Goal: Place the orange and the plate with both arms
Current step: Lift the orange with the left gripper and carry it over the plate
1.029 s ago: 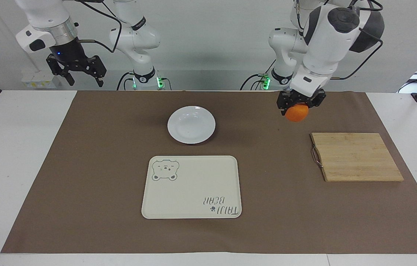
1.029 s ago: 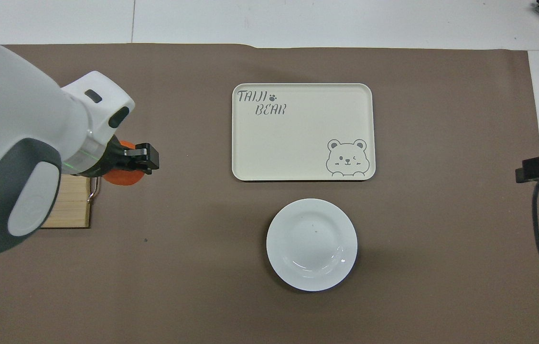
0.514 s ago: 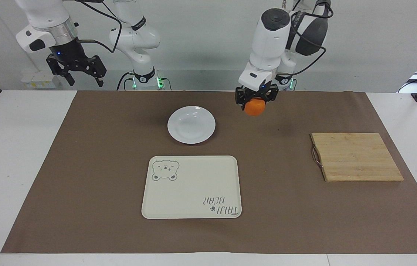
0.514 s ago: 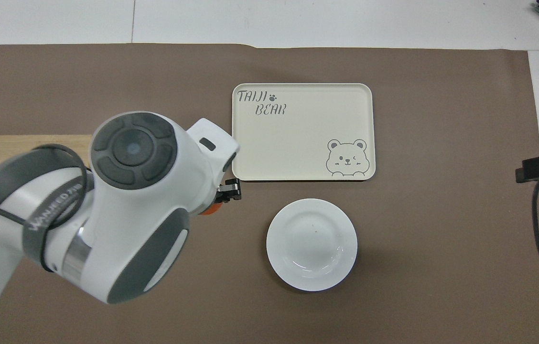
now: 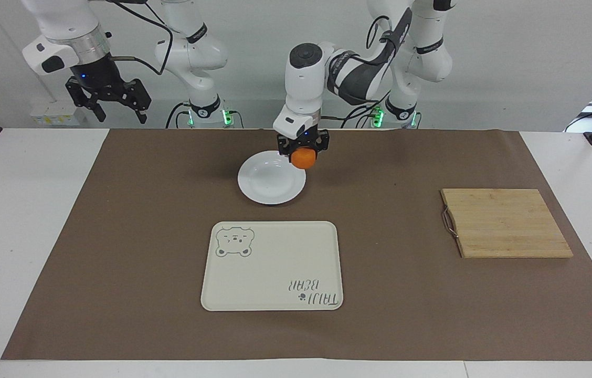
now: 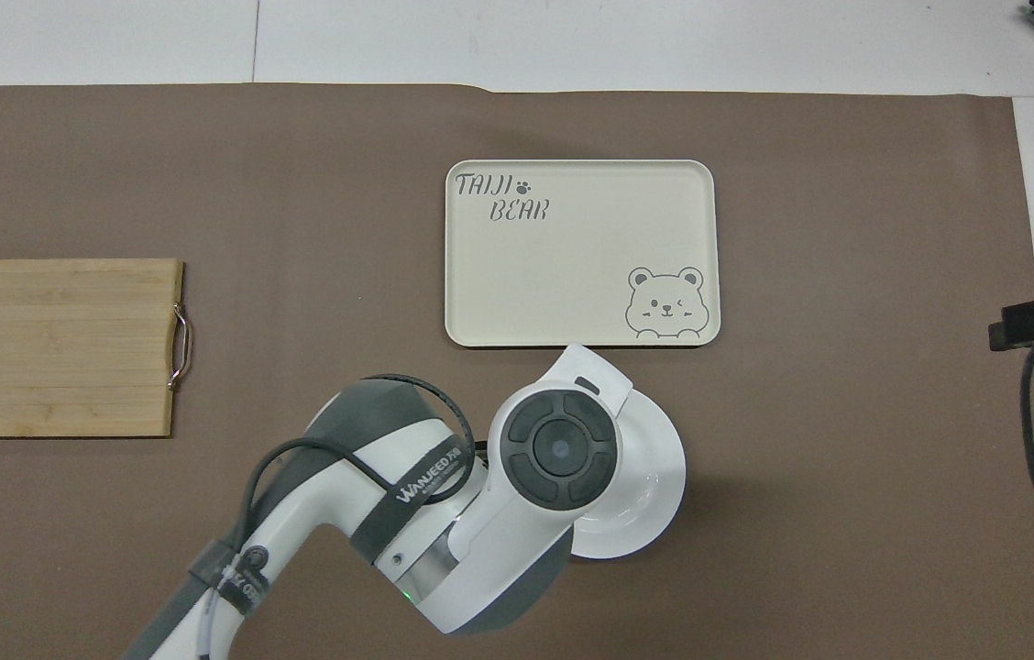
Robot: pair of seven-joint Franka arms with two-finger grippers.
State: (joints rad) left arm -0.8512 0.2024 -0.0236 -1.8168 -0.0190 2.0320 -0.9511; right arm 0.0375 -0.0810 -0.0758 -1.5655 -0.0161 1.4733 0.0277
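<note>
My left gripper (image 5: 302, 151) is shut on the orange (image 5: 304, 158) and holds it in the air over the rim of the white plate (image 5: 267, 181) that lies near the middle of the table. The plate lies on the brown mat, nearer to the robots than the tray. In the overhead view the left arm covers the orange, the gripper and much of the plate (image 6: 656, 472). My right gripper (image 5: 111, 107) is open and empty, and waits raised above the right arm's end of the table.
A cream bear-print tray (image 5: 272, 265) lies farther from the robots than the plate, also in the overhead view (image 6: 581, 252). A wooden cutting board (image 5: 506, 223) with a metal handle lies toward the left arm's end of the table (image 6: 54, 346).
My left gripper has carried the orange from beside the cutting board sideways to over the plate's rim. The right arm has not moved.
</note>
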